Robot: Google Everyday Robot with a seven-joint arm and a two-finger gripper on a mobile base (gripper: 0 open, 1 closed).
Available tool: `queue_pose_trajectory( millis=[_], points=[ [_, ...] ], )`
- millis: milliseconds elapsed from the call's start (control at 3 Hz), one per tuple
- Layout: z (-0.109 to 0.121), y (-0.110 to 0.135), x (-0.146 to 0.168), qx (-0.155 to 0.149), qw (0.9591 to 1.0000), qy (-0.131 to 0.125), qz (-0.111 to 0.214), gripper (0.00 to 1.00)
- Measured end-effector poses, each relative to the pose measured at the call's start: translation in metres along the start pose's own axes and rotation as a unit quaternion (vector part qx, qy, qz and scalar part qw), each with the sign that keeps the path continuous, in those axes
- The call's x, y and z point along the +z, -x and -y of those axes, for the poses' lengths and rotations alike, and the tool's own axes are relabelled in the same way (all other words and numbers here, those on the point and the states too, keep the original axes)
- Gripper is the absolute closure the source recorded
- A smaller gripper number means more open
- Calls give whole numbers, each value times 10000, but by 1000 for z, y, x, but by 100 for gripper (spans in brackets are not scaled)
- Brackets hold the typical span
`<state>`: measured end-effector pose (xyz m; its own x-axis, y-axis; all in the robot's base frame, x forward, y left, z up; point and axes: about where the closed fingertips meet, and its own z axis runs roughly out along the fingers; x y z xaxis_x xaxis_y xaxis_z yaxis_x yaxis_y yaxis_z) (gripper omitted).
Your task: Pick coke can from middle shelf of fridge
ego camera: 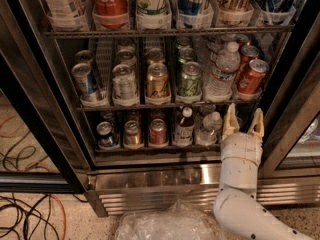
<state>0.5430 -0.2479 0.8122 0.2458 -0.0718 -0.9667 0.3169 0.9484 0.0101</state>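
Stainless steel fridge (150, 178) fills my view. Middle shelf (150, 105): wire rack spanning fridge width, cans in lanes. White arm (240, 184) enters frame from 5 o'clock and stands upright before base grille. Gripper (244, 118): at 6 o'clock of coke can (251, 76), level with lower shelf, fingers spread, holding nothing. Coke can: red, tilted, at 3 o'clock end of middle shelf, water bottle (222, 71) just beside it at 9 o'clock. I read gripper and can as apart.
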Motion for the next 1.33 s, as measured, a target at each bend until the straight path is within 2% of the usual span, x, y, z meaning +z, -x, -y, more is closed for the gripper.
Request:
queue_pose_trajectory(
  millis=[1333],
  points=[
    [-8, 9, 46, -48, 9999, 47, 141, 43]
  ],
)
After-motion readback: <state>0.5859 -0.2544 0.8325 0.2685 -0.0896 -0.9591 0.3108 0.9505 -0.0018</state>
